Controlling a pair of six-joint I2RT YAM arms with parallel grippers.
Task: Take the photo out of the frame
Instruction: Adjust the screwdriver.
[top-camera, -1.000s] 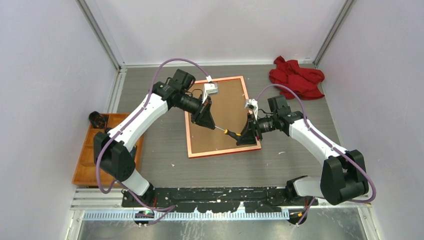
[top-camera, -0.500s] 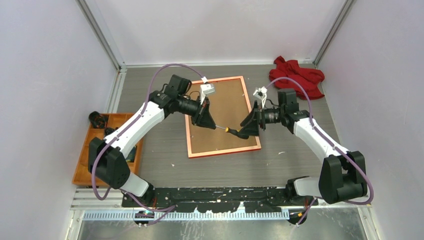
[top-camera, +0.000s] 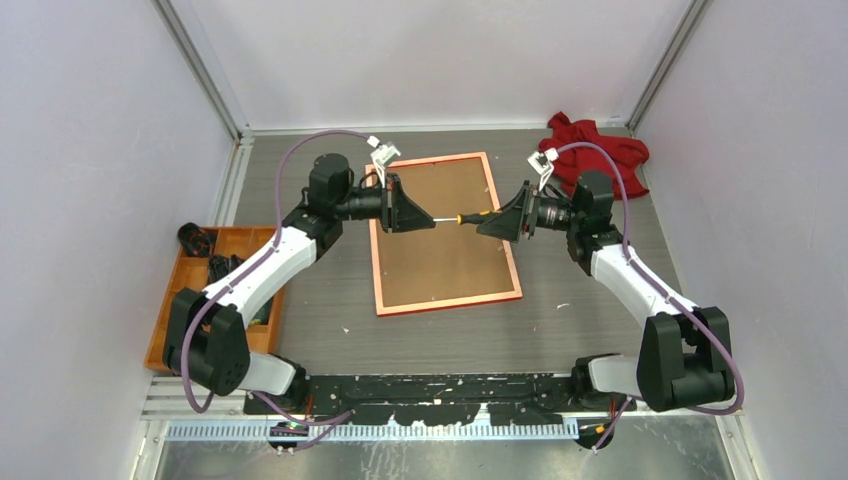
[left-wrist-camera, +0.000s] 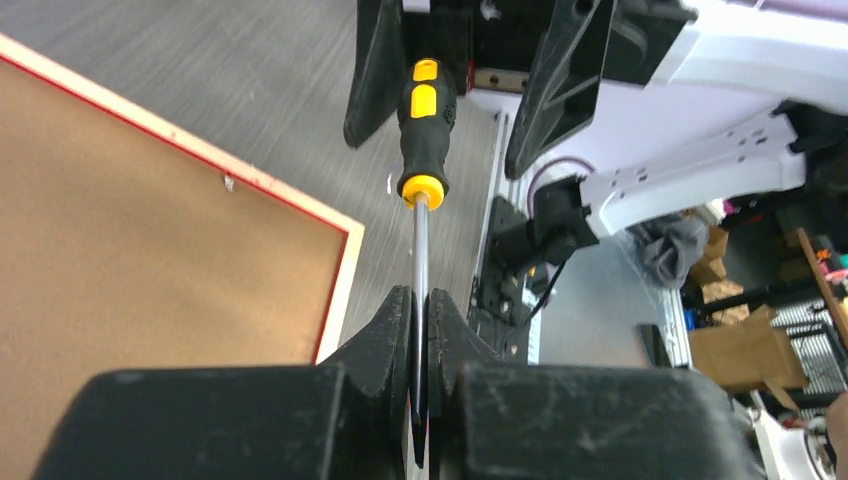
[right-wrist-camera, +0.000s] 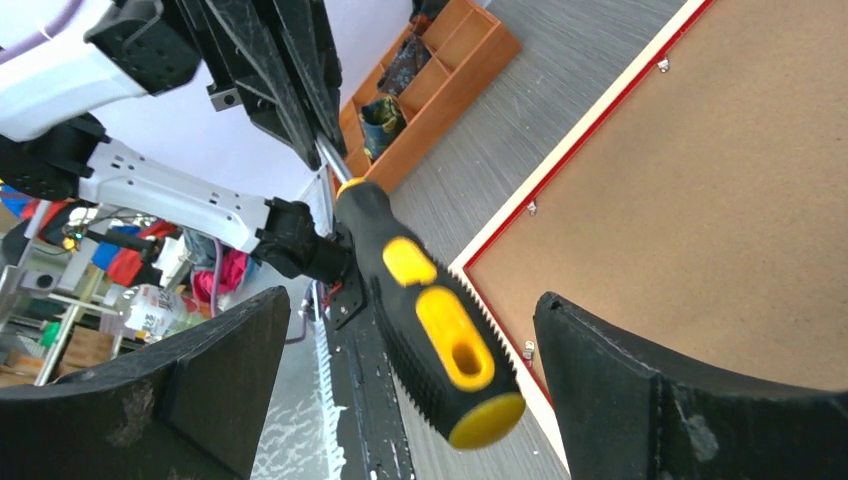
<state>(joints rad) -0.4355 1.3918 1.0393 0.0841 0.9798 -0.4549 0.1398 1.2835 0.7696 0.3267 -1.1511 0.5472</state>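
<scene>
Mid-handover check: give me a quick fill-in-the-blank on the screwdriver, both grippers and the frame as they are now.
The left gripper is shut on the metal ____ of the screwdriver.
The right gripper stands ____ around its handle.
The frame lies with its brown backing board facing ____.
The red cloth lies in the far ____ corner.
Missing words: shaft; open; up; right.

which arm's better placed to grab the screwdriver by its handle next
Right, probably: the right end effector stands open astride the screwdriver handle, not gripping it. The left end effector is shut on the metal shaft, away from the handle.
</scene>
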